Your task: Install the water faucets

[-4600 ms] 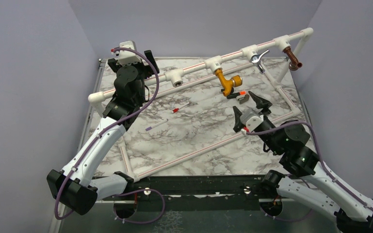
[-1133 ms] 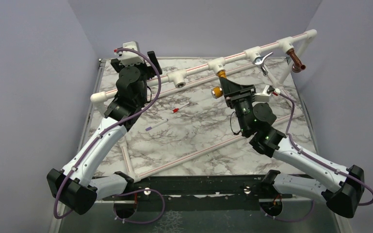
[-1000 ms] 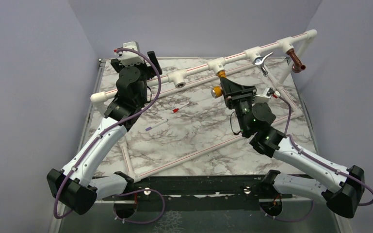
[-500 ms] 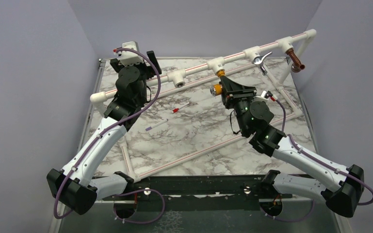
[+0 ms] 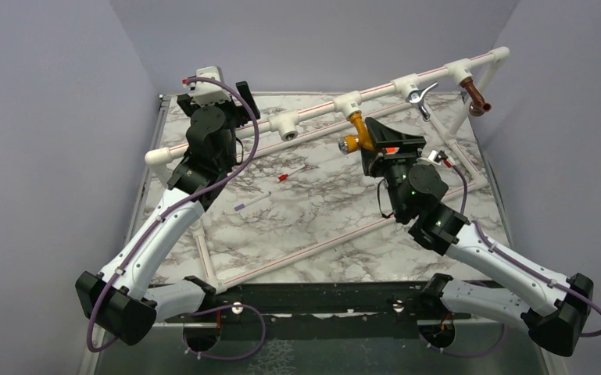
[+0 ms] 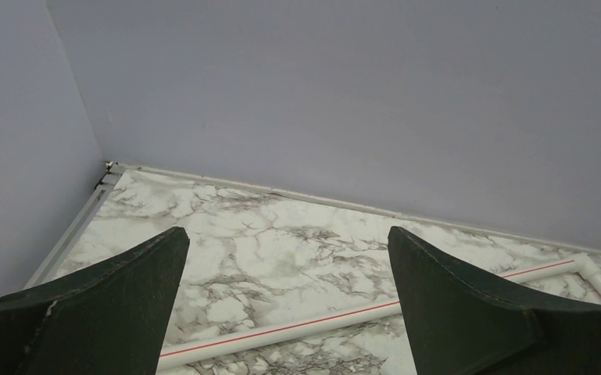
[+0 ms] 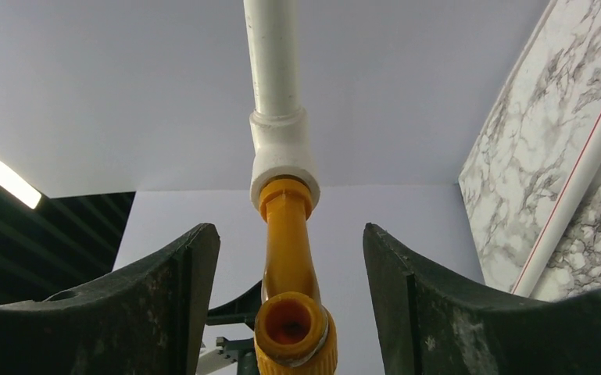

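Right gripper (image 5: 377, 141), top view, right of centre: your fingers are spread, one on each side of the yellow faucet (image 5: 359, 130). In the right wrist view there is a gap between each finger (image 7: 191, 273) and the faucet body (image 7: 287, 269), so nothing is grasped.

Yellow faucet: its neck sits in the socket of a white tee (image 7: 280, 152) on the pipe (image 5: 313, 112) that runs diagonally across the upper part of the top view. It hangs below that tee, with its silvery knob toward frame left.

Chrome faucet (image 5: 418, 95): on the next tee up and to the right along the same pipe.

Copper faucet (image 5: 475, 95): at the tee near the upper right end of the pipe.

A fourth tee (image 5: 285, 125), to the left of the yellow faucet, shows an open socket.

Left gripper (image 5: 238, 98), upper left of the top view: fingers fully spread. Its wrist view shows only the marble table (image 6: 281, 242) and a lower pipe between them (image 6: 285, 242); it is holding nothing.

A red-tipped stick (image 5: 285, 177) lies on the marble near centre, apart from both grippers.
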Controlling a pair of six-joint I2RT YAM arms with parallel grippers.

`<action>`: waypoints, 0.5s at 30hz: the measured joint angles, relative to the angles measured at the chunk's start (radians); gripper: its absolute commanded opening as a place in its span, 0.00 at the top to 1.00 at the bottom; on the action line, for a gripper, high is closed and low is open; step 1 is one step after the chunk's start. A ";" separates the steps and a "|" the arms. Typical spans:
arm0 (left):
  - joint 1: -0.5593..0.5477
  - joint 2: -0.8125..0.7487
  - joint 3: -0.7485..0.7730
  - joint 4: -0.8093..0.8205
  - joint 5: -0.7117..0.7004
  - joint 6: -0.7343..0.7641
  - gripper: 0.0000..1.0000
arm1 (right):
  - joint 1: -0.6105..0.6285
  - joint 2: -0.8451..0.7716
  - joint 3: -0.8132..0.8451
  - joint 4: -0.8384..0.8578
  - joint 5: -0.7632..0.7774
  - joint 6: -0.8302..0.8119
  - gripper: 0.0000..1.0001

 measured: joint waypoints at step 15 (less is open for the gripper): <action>0.000 0.002 0.000 0.002 0.000 0.000 0.01 | 0.000 -0.102 0.000 -0.103 0.002 -0.124 0.18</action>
